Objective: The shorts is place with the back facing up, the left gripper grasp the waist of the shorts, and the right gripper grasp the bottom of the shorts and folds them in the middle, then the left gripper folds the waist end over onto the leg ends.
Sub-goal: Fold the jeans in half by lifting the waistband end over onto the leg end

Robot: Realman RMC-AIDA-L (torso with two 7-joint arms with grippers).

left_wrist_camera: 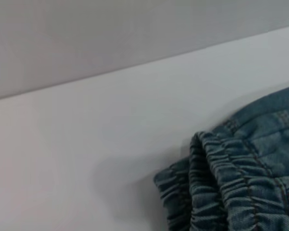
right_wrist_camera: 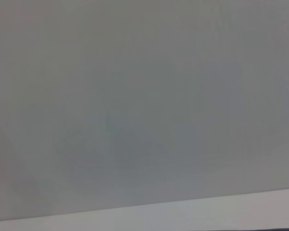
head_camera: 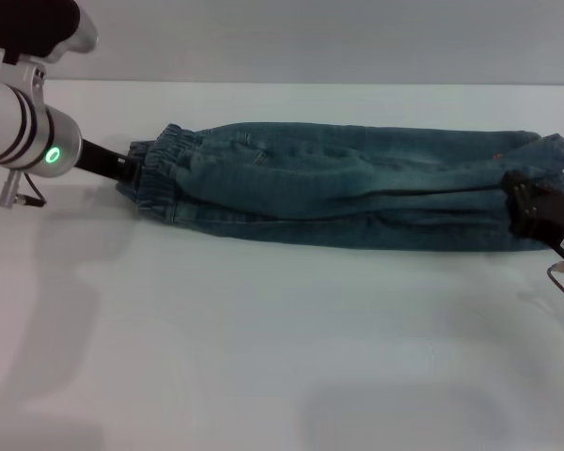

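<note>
Faded blue denim on the shorts (head_camera: 357,183), paler along the creases, darker in the puckered pleats of the waist (left_wrist_camera: 231,192). Plain white desk (head_camera: 263,357). Black left tool (head_camera: 122,169) behind a silver wrist with black bands and a green glowing ring. Black right tool (head_camera: 526,207).

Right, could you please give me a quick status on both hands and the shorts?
Left hand at the waistband, right hand at the leg ends. Shorts folded lengthwise, flat on the table. Nothing in the way.
</note>
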